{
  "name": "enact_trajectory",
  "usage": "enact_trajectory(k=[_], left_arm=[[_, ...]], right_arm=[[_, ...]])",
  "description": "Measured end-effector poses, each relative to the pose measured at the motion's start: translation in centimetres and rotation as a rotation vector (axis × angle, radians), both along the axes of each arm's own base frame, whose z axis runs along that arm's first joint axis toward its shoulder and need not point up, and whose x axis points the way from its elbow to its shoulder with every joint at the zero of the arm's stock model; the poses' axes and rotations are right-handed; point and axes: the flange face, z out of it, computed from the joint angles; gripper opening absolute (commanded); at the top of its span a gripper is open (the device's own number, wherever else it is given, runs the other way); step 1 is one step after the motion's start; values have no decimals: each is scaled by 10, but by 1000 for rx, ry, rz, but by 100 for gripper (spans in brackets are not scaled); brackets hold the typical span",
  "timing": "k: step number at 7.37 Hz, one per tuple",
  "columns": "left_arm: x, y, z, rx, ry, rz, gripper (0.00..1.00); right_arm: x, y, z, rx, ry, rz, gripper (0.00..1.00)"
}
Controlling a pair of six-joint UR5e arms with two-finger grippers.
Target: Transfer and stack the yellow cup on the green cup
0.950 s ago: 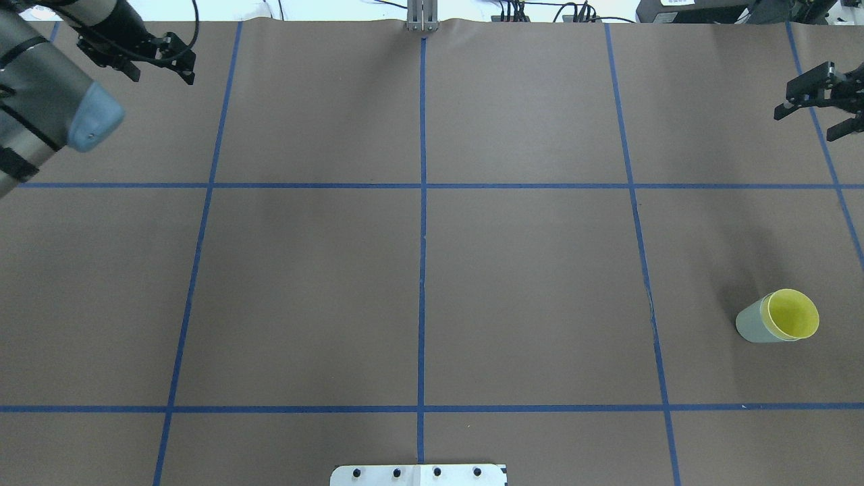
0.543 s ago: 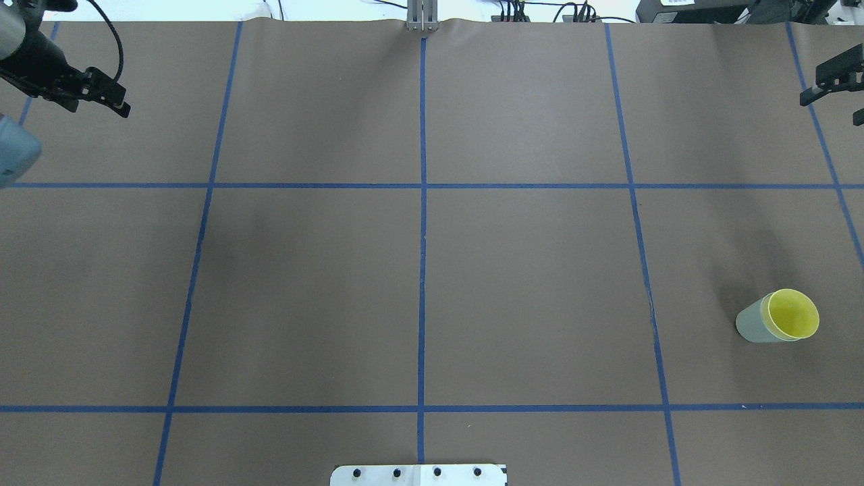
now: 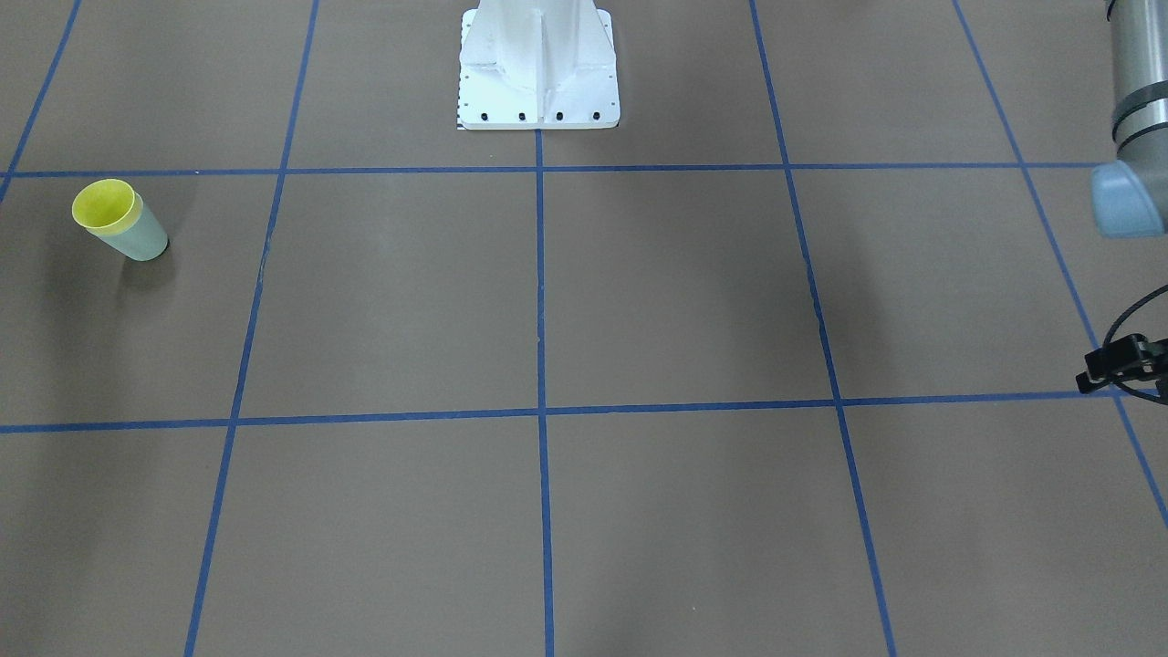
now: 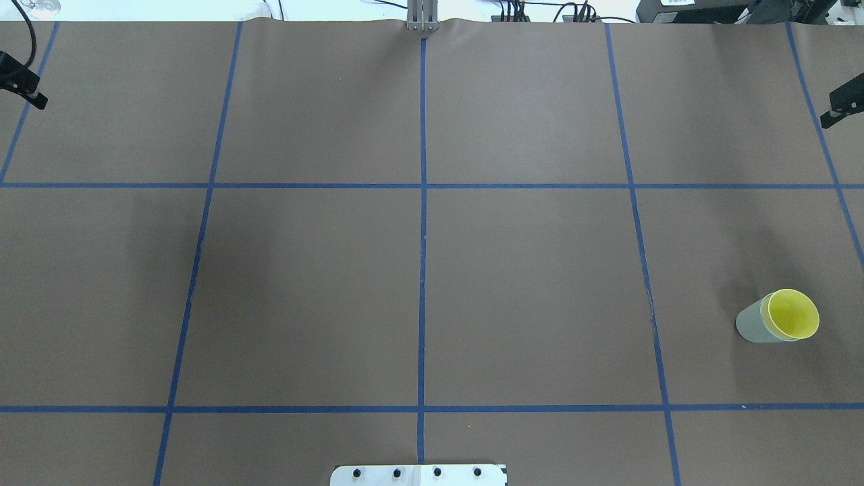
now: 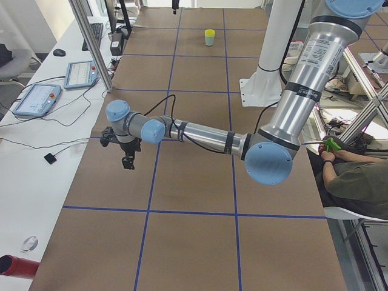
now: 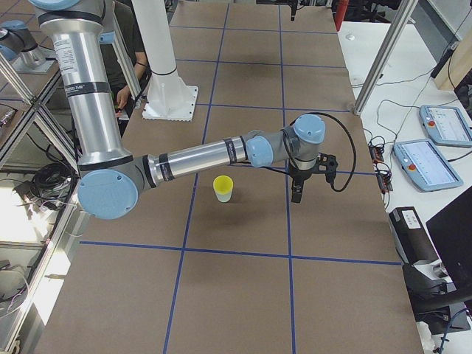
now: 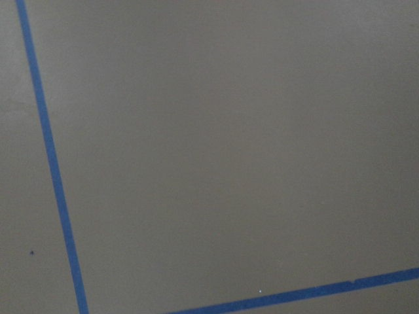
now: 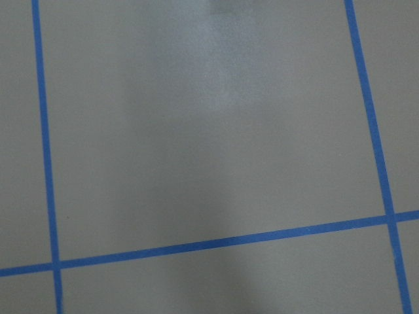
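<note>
The yellow cup [image 4: 790,314] sits nested inside the green cup [image 4: 750,327], and the pair stands upright on the brown table at the near right. The pair also shows in the front-facing view, yellow cup [image 3: 103,204] in green cup [image 3: 143,243], and in the right side view [image 6: 223,184]. My left gripper [image 4: 25,93] is at the far left edge, cut off by the frame. My right gripper [image 4: 838,110] is at the far right edge, also cut off. Both are far from the cups and hold nothing that I can see. Their jaws are open. Both wrist views show only bare table.
Blue tape lines divide the table [image 4: 418,270] into squares. The robot's white base plate [image 4: 418,474] is at the near middle edge. A side table with tablets [image 5: 79,74] and a metal post [image 5: 91,42] lies beyond the far edge. A seated person [image 5: 357,182] is behind the robot.
Both arms have drawn outward toward the table's side edges, the left one furthest. The nested cups have not moved.
</note>
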Motion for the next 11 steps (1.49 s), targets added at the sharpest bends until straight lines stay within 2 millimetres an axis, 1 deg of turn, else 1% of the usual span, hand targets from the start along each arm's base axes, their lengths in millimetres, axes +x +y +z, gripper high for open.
enact_trajectory(k=[1, 2, 3, 4, 5, 6, 7, 8, 9, 10, 11], left_arm=[[-29, 9, 4, 35, 33, -46, 100], [-55, 27, 33, 134, -31, -48, 100], [-69, 40, 56, 171, -90, -24, 100], [-78, 47, 63, 142, -128, -12, 100], [-87, 54, 60, 124, -179, -4, 100], [-95, 64, 64, 143, -264, 38, 100], [-103, 80, 79, 163, -321, 101, 100], [-109, 97, 91, 160, -326, 141, 100], [-109, 114, 100, 132, -279, 162, 100], [-109, 127, 103, 89, -214, 166, 100], [-113, 149, 103, 59, -168, 159, 100]], right_arm=[[9, 2, 2, -5, 5, -8, 100], [15, 1, 3, -13, 8, -11, 100], [21, 1, 3, -18, 11, -10, 100], [31, 2, 2, -19, 11, -10, 100], [37, 4, 1, -24, 13, -25, 100], [36, 6, 2, -33, 20, -52, 100], [36, 6, 3, -37, 32, -76, 100], [38, 8, 4, -35, 42, -89, 100], [40, 9, 7, -36, 48, -94, 100], [42, 12, 11, -39, 52, -97, 100], [42, 15, 13, -42, 55, -98, 100]])
